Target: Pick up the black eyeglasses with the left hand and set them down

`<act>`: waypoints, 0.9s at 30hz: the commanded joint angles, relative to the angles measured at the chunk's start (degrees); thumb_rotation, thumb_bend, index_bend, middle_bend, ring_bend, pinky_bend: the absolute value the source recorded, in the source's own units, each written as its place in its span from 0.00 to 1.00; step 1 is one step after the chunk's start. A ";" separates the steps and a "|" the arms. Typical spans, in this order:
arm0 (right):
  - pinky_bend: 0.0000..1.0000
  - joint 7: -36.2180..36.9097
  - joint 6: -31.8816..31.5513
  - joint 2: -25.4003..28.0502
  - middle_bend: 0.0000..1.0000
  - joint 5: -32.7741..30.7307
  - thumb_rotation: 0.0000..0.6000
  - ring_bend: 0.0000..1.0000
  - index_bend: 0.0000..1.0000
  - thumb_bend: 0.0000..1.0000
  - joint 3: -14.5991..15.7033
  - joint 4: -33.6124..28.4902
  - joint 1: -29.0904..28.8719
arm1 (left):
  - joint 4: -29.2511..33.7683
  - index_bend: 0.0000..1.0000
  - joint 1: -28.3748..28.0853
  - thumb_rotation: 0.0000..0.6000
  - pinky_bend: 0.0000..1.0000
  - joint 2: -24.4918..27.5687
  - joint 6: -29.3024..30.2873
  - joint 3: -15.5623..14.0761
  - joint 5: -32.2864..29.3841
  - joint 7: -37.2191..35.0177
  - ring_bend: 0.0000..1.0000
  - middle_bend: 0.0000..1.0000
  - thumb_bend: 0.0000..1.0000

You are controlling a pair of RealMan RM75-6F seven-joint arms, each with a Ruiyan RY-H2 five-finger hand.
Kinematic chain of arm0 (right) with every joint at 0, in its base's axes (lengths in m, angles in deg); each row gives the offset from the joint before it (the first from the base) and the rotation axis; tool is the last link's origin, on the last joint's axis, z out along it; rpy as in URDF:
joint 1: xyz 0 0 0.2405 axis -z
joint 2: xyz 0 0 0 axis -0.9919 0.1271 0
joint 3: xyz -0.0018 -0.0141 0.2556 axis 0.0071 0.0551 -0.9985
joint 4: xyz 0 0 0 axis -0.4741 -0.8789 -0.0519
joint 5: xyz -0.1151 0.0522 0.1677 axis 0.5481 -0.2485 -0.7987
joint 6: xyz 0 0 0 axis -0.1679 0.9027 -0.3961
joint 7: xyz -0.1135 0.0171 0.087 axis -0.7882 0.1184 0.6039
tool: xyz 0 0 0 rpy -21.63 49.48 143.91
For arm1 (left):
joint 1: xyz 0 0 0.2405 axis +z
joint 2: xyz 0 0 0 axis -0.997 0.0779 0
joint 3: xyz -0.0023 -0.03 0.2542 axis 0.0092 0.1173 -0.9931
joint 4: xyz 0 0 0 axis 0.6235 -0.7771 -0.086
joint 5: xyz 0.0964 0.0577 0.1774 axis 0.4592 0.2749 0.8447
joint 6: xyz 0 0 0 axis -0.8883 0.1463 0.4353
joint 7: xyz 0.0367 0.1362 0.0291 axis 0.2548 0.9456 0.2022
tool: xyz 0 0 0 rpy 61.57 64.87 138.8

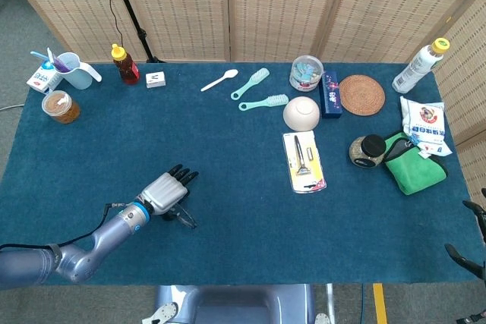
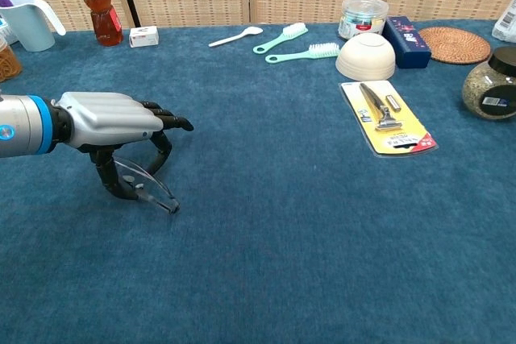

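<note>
The left hand (image 2: 109,122) is positioned palm-down over the near-left part of the counter (image 2: 306,223). Its upper fingers (image 2: 165,118) extend forward, while the thumb and a lower finger curl underneath and close on the black eyeglasses (image 2: 143,184). The grasp is a pinch from above on the frame, which suits a thin, flat object with little height to grip.

The eyeglasses hang beneath the palm with the lens tilted. The lowest tip sits at or just above the blue cloth. The chest view does not settle whether it is touching, so contact is unconfirmed. In the head view the glasses show only as a dark sliver beside the hand (image 1: 163,193). On balance, the object is held low, either just lifted or about to be set down.

The right hand (image 1: 469,259) is only partly visible at the lower right edge of the head view, well away from the work. Its fingers are mostly spread.

The surrounding objects are all well clear of the grasp:
- A packaged razor (image 2: 385,117) lies flat mid-counter.
- A white bowl (image 2: 365,55) sits upside down behind the razor.
- Two mint-green brushes (image 2: 292,44) and a white spoon (image 2: 235,36) lie further back.
- A honey bottle (image 2: 98,6) stands at the far left.

The open cloth around the hand gives room for a set-down without obstruction.
</note>
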 commanded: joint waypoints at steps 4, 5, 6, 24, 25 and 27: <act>0.24 0.11 0.00 0.01 0.09 -0.16 1.00 0.11 0.23 0.04 0.01 0.06 0.09 | -0.48 0.55 0.41 0.83 0.00 -0.74 0.67 -0.18 -0.09 0.40 0.00 0.00 0.20; 0.24 0.11 -0.01 0.01 0.09 -0.21 1.00 0.11 0.23 0.04 0.01 0.09 0.12 | -0.52 0.55 0.43 0.83 0.00 -0.85 0.66 -0.24 -0.17 0.49 0.00 0.00 0.20; 0.24 0.17 -0.06 0.01 0.09 -0.22 1.00 0.11 0.23 0.04 0.00 0.11 0.15 | -0.58 0.55 0.46 0.83 0.00 -0.98 0.71 -0.27 -0.25 0.61 0.00 0.00 0.20; 0.24 0.34 0.11 0.12 0.09 -0.41 1.00 0.11 0.23 0.04 -0.30 0.27 -0.03 | 3.76 0.08 1.82 0.83 0.00 3.47 3.63 1.00 2.16 -2.05 0.00 0.00 0.20; 0.24 0.14 0.38 0.25 0.09 -0.44 1.00 0.11 0.22 0.04 -0.28 0.19 -0.14 | 4.81 0.05 2.35 0.83 0.00 4.52 4.25 0.97 2.67 -2.84 0.00 0.00 0.20; 0.24 -0.17 0.74 0.45 0.09 -0.50 1.00 0.11 0.22 0.04 -0.33 0.00 -0.34 | 6.39 0.02 3.24 0.83 0.00 6.14 5.30 0.90 3.61 -4.07 0.00 0.00 0.20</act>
